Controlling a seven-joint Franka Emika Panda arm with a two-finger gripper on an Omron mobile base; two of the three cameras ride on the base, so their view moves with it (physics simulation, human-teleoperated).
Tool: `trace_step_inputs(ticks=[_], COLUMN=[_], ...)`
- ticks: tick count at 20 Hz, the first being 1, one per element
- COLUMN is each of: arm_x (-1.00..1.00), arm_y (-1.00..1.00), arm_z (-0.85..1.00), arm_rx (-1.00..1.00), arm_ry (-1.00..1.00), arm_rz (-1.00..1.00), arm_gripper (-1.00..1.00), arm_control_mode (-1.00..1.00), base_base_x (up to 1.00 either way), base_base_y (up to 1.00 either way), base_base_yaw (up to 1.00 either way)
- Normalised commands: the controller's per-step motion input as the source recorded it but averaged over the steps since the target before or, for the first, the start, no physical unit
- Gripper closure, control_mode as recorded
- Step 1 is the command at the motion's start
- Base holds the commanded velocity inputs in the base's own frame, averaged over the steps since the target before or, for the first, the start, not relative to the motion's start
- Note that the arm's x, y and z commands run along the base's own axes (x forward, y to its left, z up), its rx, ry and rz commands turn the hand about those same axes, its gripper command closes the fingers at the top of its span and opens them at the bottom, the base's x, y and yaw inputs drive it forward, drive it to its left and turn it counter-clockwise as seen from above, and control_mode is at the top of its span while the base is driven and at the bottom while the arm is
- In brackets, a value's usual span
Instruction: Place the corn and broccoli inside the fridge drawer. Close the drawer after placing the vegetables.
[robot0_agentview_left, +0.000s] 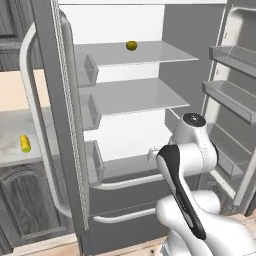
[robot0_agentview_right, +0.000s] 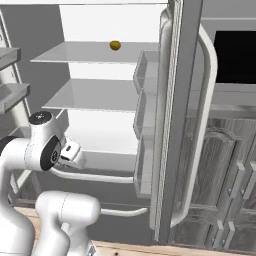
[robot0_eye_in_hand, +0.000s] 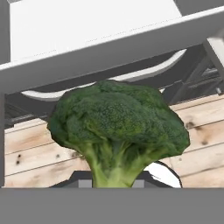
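A: Where's the broccoli right now?

B: In the hand view it sits right in front of the camera, stem toward the gripper and crown pointing up the image, so its long axis runs across the gripper's own line. The stem vanishes at the bottom edge where the fingertips would be. I'd judge the gripper is clamped on the stem, since nothing else carries the floret, but the fingers themselves are hidden.

A: And the fridge drawer?

B: A light-grey front wall crosses the hand view just beyond the crown, with pale interior past it. From the base views the gripper hangs at the front edge of the upper of the fridge's two drawers, above its curved white handle.

A: So what does the next move turn on?

B: The drawer lies ahead of the crown and slightly higher in the hand view. The floret has to clear that front wall and come over the bin before letting go, I'd say.

A: The corn?

B: Lying on the counter near its front edge, left of the open fridge door, well apart from the arm. The round yellowish fruit on the top shelf isn't part of this
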Motion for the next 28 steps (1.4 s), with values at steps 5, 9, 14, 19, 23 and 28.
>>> trace_step_inputs(ticks=[5,9,14,19,23,28], arm_x=[0.00,0.00,0.23,0.91,0.65,0.57], arm_y=[0.00,0.00,0.02,0.00,0.00,0.00], arm_z=[0.00,0.00,-0.01,-0.11,-0.34,-0.48], arm_rx=[0.00,0.00,0.00,0.00,0.00,0.00], arm_ry=[0.00,0.00,0.02,0.14,0.12,0.05], arm_rz=[0.00,0.00,0.00,0.03,0.03,0.03], arm_gripper=[1.00,1.00,1.00,1.00,1.00,1.00], arm_control_mode=[1.00,1.00,-1.00,-1.00,-1.00,-1.00], base_base_x=[0.57,0.23,0.07,0.00,0.00,0.00], base_base_y=[-0.26,-0.09,0.00,0.00,0.00,0.00], base_base_yaw=[0.06,0.05,0.00,0.00,0.00,0.00])
